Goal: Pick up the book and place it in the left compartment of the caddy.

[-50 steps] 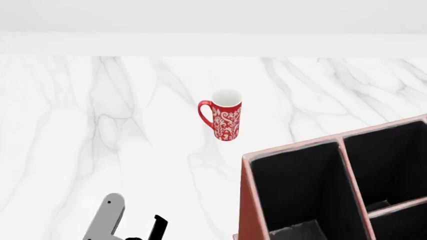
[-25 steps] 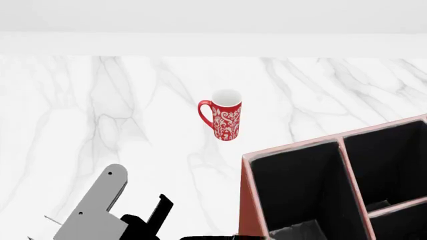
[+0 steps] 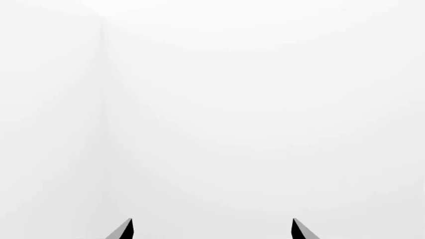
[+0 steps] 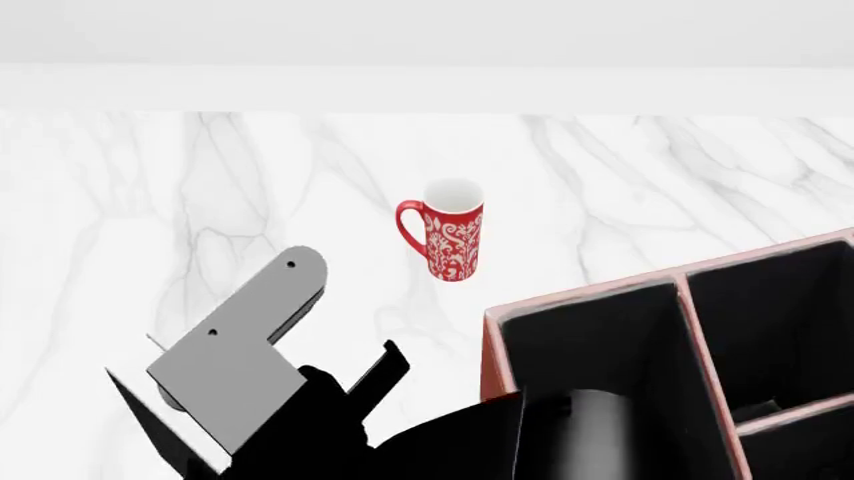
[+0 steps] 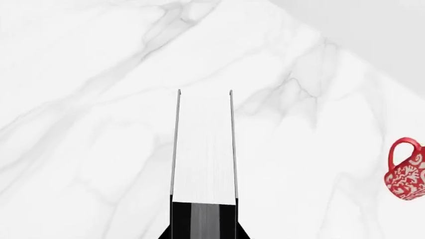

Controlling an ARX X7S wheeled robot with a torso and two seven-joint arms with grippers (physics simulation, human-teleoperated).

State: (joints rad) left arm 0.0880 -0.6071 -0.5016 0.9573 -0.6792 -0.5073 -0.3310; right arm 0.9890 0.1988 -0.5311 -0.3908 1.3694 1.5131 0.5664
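Observation:
In the right wrist view my right gripper (image 5: 204,221) is shut on the book (image 5: 204,149), held above the marble. Its white page edge faces the camera between two thin black covers. The reddish-brown caddy (image 4: 495,345) stands at the lower right of the head view. Its left compartment (image 4: 601,340) is a long black slot. My right gripper (image 4: 350,308) rises at the lower left, left of the caddy, shut on the book. The left wrist view shows my open left gripper (image 3: 212,230) holding nothing, against plain white. I can make out the book in the head view.
A red-and-white patterned mug (image 4: 454,232) stands on the marble table (image 4: 200,200) behind the caddy and shows as the mug (image 5: 405,172) in the right wrist view. A dark arm section (image 4: 467,440) crosses the caddy's near corner. Two smaller compartments (image 4: 781,320) lie to the right.
The right arm has risen from the bottom edge, up and to the right toward the caddy. A dark arm section now covers the caddy's near lower corner. Mug and caddy have not moved.

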